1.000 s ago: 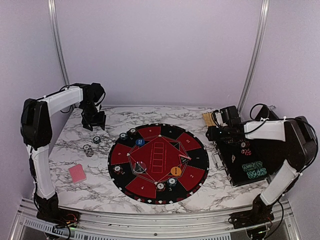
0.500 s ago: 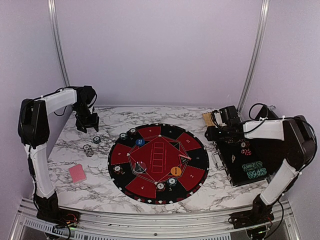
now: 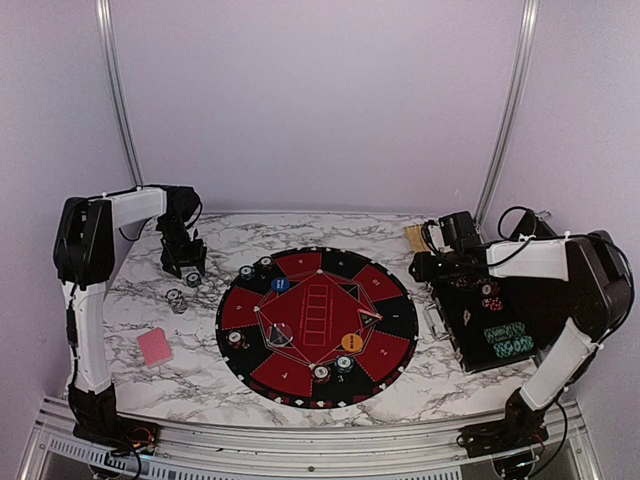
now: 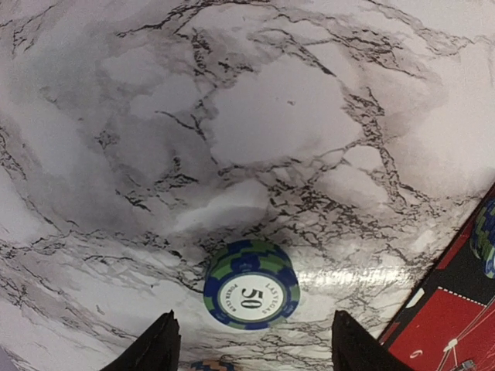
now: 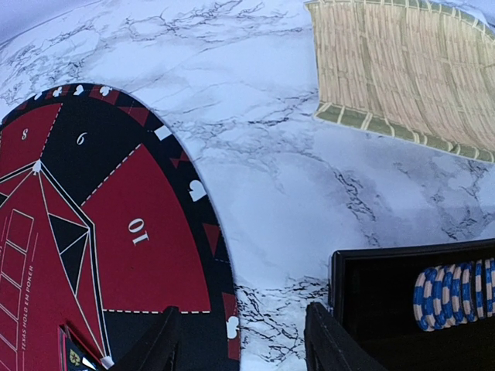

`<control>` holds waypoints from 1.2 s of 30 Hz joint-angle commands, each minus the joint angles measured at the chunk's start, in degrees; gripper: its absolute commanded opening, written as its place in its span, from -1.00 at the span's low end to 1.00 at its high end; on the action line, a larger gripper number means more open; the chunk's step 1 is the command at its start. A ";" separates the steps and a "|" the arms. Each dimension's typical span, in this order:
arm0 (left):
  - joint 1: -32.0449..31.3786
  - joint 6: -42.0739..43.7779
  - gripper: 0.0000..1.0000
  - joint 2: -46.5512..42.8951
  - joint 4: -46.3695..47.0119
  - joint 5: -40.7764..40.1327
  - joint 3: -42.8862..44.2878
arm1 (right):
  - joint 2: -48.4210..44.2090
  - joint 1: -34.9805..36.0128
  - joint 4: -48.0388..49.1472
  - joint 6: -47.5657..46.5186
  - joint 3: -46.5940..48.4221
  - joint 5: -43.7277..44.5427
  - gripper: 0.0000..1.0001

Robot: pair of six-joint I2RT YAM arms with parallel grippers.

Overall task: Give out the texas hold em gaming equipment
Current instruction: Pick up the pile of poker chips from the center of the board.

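A blue-and-green poker chip (image 4: 251, 285) marked 50 lies flat on the marble. It sits just ahead of my left gripper (image 4: 255, 349), which is open with nothing between its fingers. From above, the left gripper (image 3: 186, 262) hovers over that chip (image 3: 192, 279), left of the mat. More chips (image 3: 247, 271) sit around the mat's rim, with a blue button (image 3: 280, 284) and an orange button (image 3: 351, 342) on it. A pink-backed card (image 3: 155, 346) lies near the left front. My right gripper (image 3: 420, 265) (image 5: 241, 340) is open and empty between the mat and the case.
The round black-and-red mat (image 3: 390, 320) (image 5: 116, 216) fills the table's middle. The black case (image 3: 470, 340) (image 5: 387, 301) stands at the right, holding a blue-and-white chip row (image 5: 456, 294). A bamboo mat (image 5: 394, 69) lies at the back right. More chips (image 3: 176, 298) rest beside the left chip.
The left arm has folded in, bringing its gripper forward and down over the chip left of the mat, its jaws a little wider. The right arm has not moved.
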 commanded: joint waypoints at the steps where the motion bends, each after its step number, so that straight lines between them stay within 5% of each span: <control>1: 0.28 0.95 0.37 1.88 0.07 1.17 1.97 | 0.38 -0.57 0.17 -0.33 1.95 -0.39 0.05; 23: -0.61 1.89 0.23 5.14 -0.02 -2.78 0.79 | 0.19 -0.57 0.28 -0.26 1.94 -0.46 0.05; 36: -2.46 2.01 -0.15 6.49 -0.02 -2.96 1.54 | -0.54 -0.57 0.25 -0.20 1.61 -0.25 0.05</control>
